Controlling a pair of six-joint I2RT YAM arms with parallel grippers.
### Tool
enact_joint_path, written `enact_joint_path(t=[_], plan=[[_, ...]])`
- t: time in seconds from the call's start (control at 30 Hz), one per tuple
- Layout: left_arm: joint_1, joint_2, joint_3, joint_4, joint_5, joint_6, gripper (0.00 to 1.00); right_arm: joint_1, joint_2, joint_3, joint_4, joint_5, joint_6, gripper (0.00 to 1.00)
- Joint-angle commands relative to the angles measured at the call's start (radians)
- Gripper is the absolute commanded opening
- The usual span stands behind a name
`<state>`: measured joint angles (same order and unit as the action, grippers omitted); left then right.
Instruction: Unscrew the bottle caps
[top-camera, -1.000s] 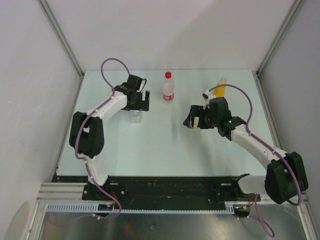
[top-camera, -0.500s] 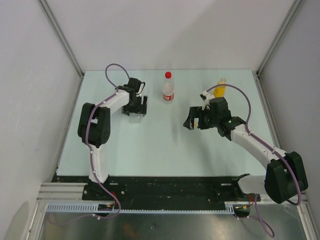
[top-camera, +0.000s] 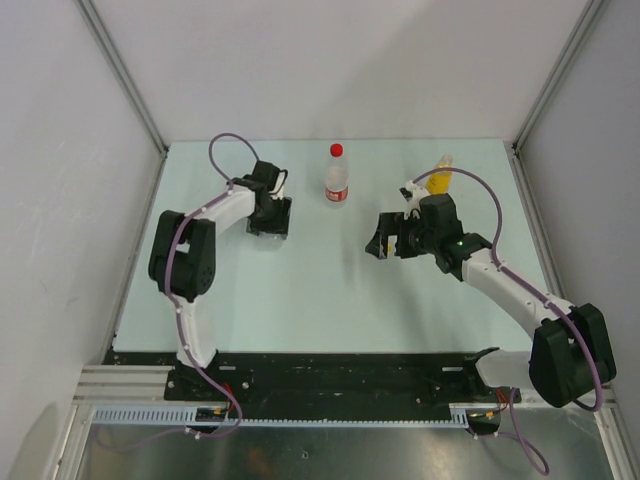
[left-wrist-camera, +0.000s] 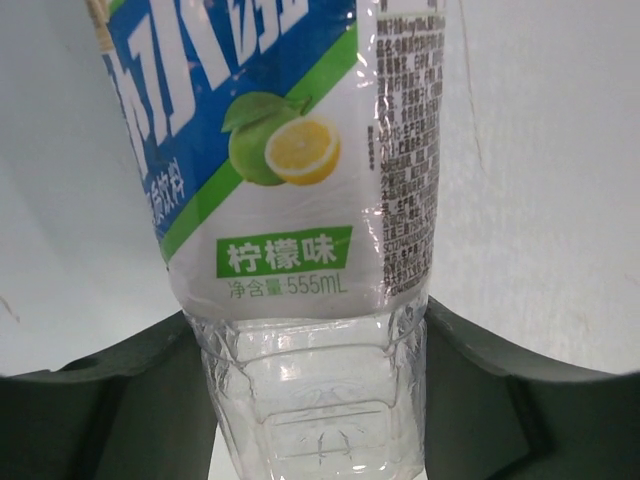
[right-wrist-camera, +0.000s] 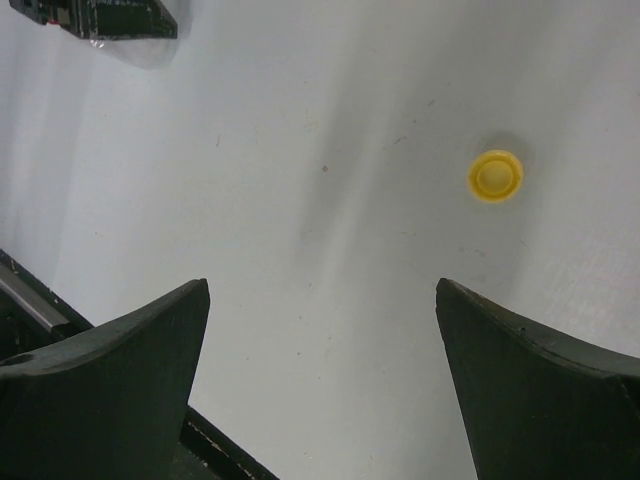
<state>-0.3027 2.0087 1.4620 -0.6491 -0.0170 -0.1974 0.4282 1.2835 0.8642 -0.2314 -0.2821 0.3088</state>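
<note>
The left gripper clamps the blue-labelled bottle, centre frame. The right gripper stands wide apart over the table, a yellow cap lying upper right.

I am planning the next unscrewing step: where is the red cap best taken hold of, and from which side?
I would take the red cap by its round side wall, coming straight down from above. Its bottle stands upright with free space around it, so the cap is the topmost, uncovered part.
</note>
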Motion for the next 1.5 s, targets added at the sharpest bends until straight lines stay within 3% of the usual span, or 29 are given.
enact_joint_path(t=[0.0,0.37,0.6,0.87,1.1,1.33,1.47], plan=[[-0.018,-0.192,-0.078,0.047,0.072,0.047,0.52,0.0,-0.046,0.016,0.069,-0.047,0.013,0.99],[-0.166,-0.682,-0.344,0.139,0.174,0.066,0.5,0.013,-0.134,0.022,0.238,-0.187,0.149,0.99],[-0.302,-0.96,-0.471,0.251,0.286,0.102,0.5,-0.006,-0.156,0.033,0.485,-0.336,0.387,0.99],[-0.414,-1.055,-0.503,0.272,0.383,0.126,0.5,-0.006,-0.139,0.035,0.764,-0.425,0.605,0.92],[-0.486,-1.045,-0.5,0.273,0.372,0.125,0.5,0.044,-0.128,0.044,0.819,-0.431,0.637,0.84],[-0.53,-1.025,-0.483,0.274,0.355,0.133,0.5,0.081,-0.112,0.065,0.784,-0.414,0.62,0.66],[-0.545,-1.017,-0.48,0.275,0.327,0.13,0.5,0.094,-0.104,0.074,0.781,-0.425,0.619,0.26]])
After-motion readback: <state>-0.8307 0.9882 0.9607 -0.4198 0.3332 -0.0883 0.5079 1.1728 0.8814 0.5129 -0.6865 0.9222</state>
